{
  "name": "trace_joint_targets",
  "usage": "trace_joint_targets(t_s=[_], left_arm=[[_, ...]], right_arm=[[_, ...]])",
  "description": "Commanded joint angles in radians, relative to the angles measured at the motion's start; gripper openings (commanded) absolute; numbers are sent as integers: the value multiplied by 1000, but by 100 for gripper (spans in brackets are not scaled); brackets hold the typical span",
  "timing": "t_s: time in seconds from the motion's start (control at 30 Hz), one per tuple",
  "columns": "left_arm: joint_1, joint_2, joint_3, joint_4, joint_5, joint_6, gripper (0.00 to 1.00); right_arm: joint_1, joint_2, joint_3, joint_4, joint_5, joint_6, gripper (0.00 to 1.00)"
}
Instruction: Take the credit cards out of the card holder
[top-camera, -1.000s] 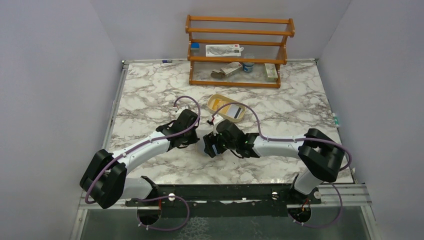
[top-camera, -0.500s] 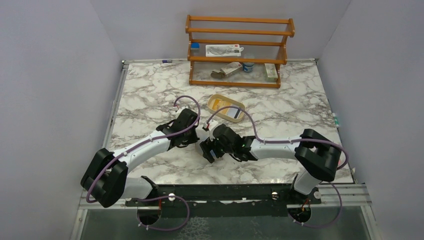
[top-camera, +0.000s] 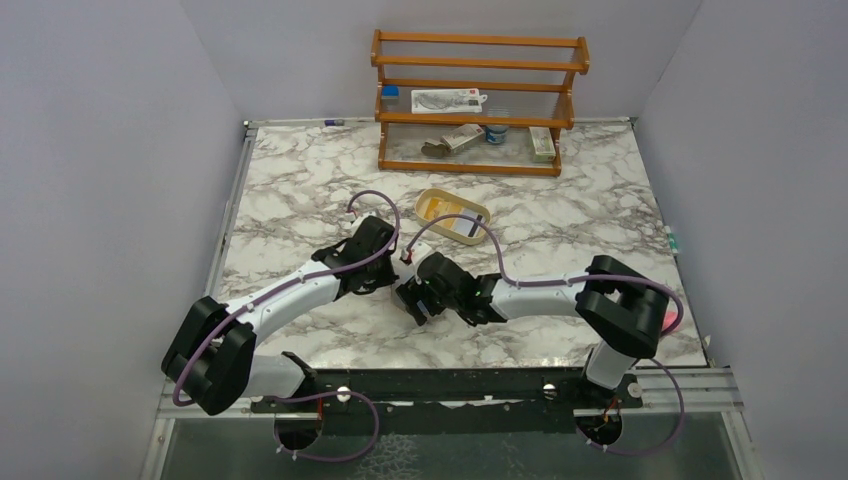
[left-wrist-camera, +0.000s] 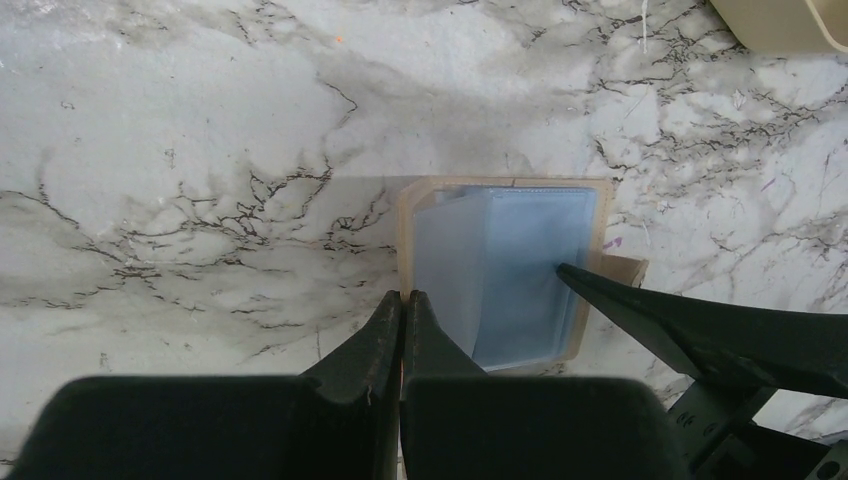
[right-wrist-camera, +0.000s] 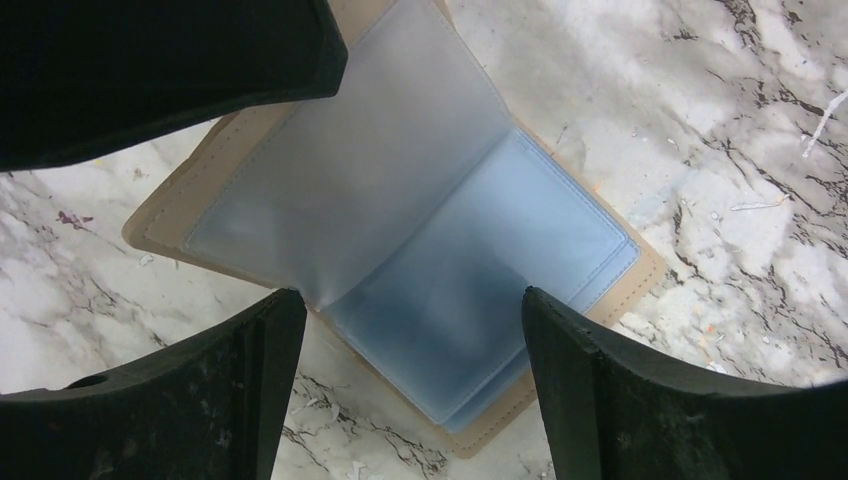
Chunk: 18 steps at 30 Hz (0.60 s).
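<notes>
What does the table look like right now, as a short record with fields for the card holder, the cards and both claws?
card holder: lying open, clear sleeves facing up, looking empty
cards: yellow card and whitish card lie in the tray
left claw: shut, tips at the holder's edge
right claw: open, above the holder, holding nothing

A wooden rack is being borne by a marble-patterned table; behind and either side of the rack, it is being enclosed by plain pale walls.
</notes>
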Motion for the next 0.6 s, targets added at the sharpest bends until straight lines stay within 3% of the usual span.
trace_joint_targets(t_s=[0.0, 0.27, 0.57], left_arm=[[4, 8, 25, -14, 26, 19, 0], [7, 9, 28, -20, 29, 21, 0], [9, 16, 26, -21, 33, 18, 0]], right_arm=[[7, 24, 21, 17, 107, 13, 85], [6, 0, 4, 36, 205, 70, 86], [12, -75, -106, 138, 95, 44, 86]])
